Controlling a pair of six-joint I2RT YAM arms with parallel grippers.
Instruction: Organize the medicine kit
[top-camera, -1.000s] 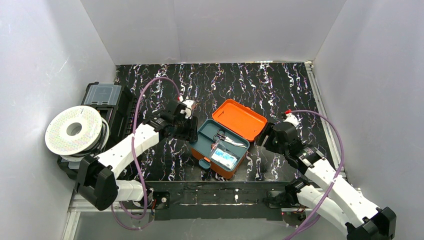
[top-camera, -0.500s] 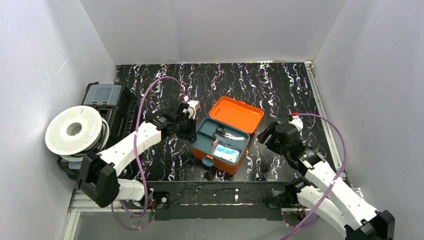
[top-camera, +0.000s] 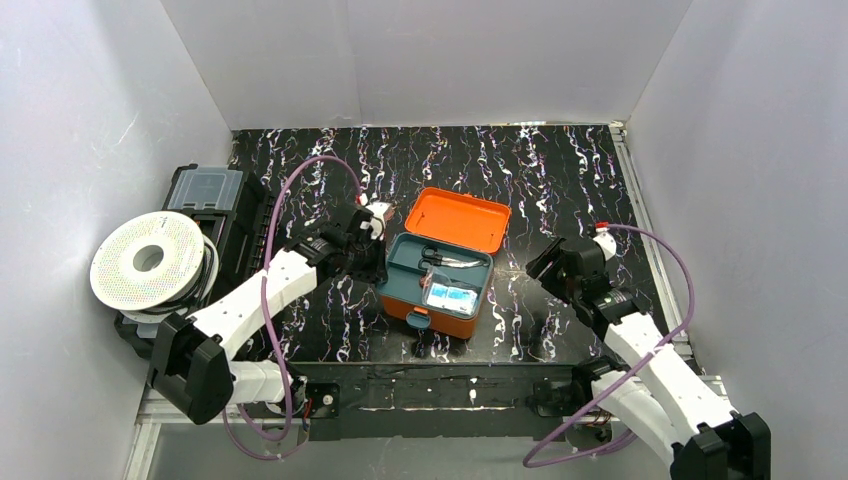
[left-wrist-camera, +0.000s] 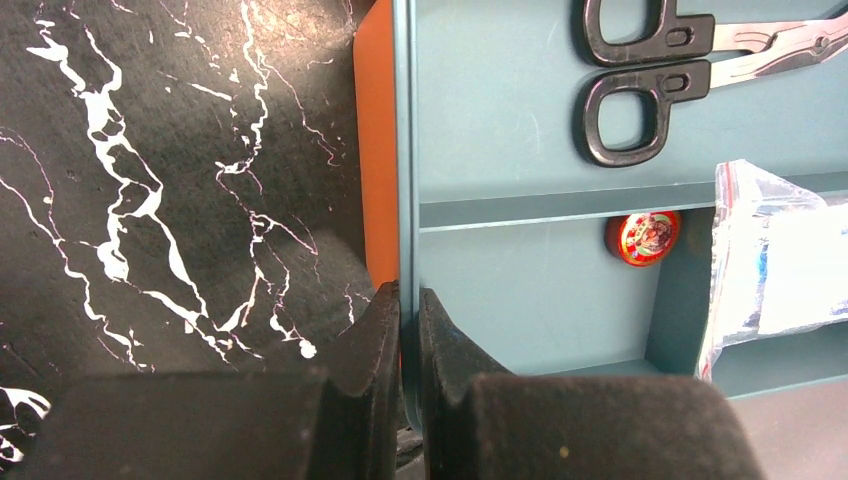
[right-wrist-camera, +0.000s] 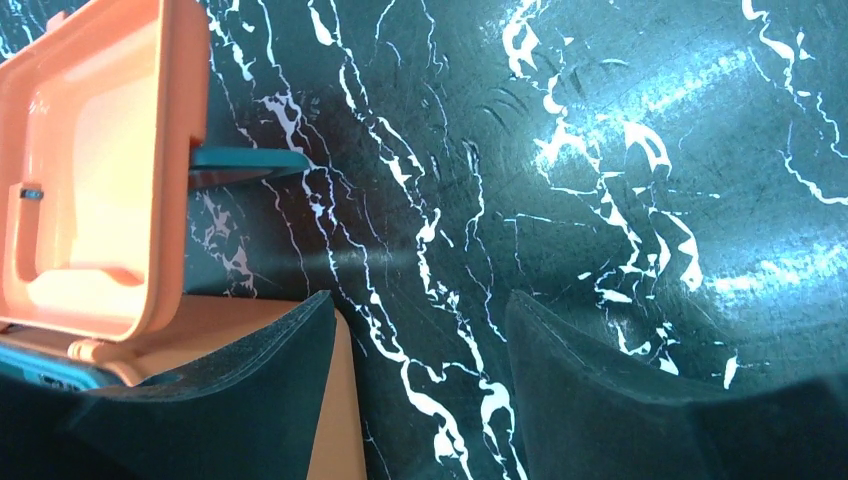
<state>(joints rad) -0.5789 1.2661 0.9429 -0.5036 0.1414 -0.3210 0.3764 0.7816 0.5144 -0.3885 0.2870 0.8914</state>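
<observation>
The medicine kit (top-camera: 455, 220), an orange box with its lid open, sits mid-table. A dark teal divided tray (top-camera: 408, 268) lies in its base. The tray holds black-handled scissors (left-wrist-camera: 640, 70), a small red round tin (left-wrist-camera: 643, 237) and a clear plastic bag (left-wrist-camera: 780, 270). My left gripper (left-wrist-camera: 408, 300) is shut on the tray's left rim, the orange wall (left-wrist-camera: 377, 150) just outside it. My right gripper (right-wrist-camera: 420, 320) stands open over bare table to the right of the kit, with nothing between its fingers. The orange lid (right-wrist-camera: 90, 160) shows at the left of the right wrist view.
A black case with a clear lid (top-camera: 215, 195) and a white filament spool (top-camera: 150, 260) stand at the left edge. White walls enclose the black marbled table (top-camera: 560, 180) on three sides.
My left gripper has shut on the tray's rim. The kit has turned and shifted a little left. My right gripper has drawn back to the right, away from the lid.
</observation>
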